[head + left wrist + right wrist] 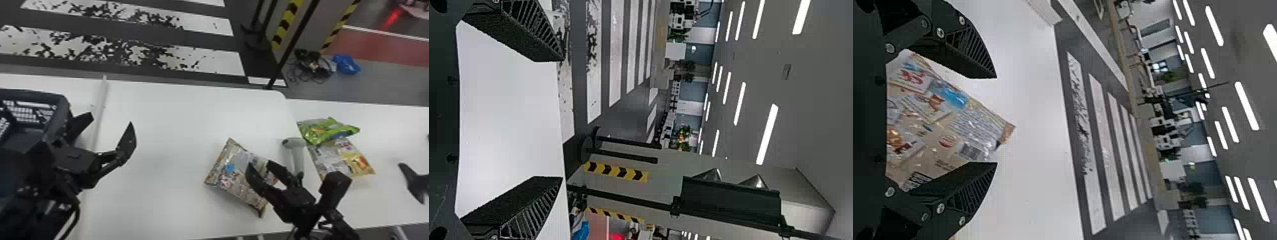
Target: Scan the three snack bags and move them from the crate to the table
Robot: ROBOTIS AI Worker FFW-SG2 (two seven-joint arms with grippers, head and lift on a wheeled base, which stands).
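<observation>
On the table [166, 127], the scanner [297, 156] lies between the lone bag [233, 175] and two overlapping bags [325, 132]—the right gripper [259, 163] over the lone bag, the left gripper [110, 118] near the crate [57, 115], both jaws apart.

Big indoor hall; reads to you as a lab or workshop floor. Note white worktable [175, 127], painted floor stripes [220, 62], yellow-black hazard markings [288, 22], loose cables [311, 68]. Overhead, rows of strip lights [767, 134]; farther back, greenery [684, 132].
</observation>
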